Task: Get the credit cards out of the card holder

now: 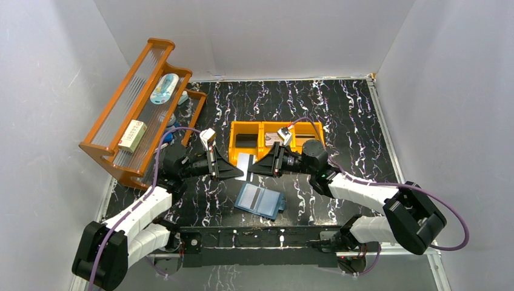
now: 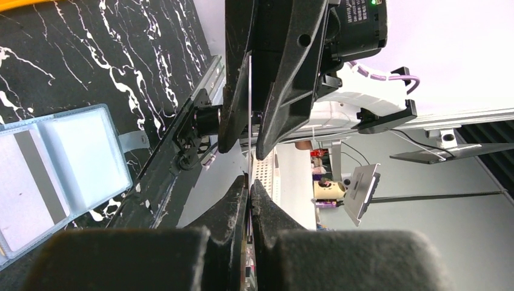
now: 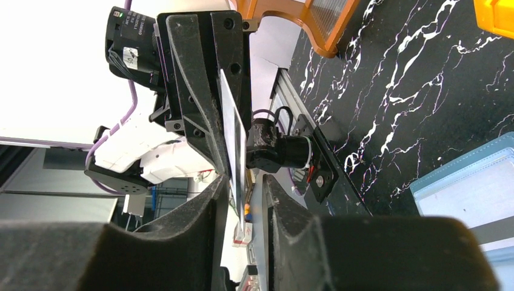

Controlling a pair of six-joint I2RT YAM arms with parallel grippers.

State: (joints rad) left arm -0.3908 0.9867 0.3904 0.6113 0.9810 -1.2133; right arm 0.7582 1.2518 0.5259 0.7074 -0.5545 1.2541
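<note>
Just beyond the card holder [image 1: 262,203], which lies open on the table [image 1: 363,121], the left gripper [image 1: 240,175] is clenched on one end of a white, dark-striped credit card [image 1: 244,163], while the right gripper [image 1: 254,172] straddles its other end, fingers not yet tight.

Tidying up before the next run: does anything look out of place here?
One white card hangs in mid-air, pinched by the left gripper, with the right gripper straddling its other edge. The card holder lies open and skewed on the table, a second card still inside.
</note>
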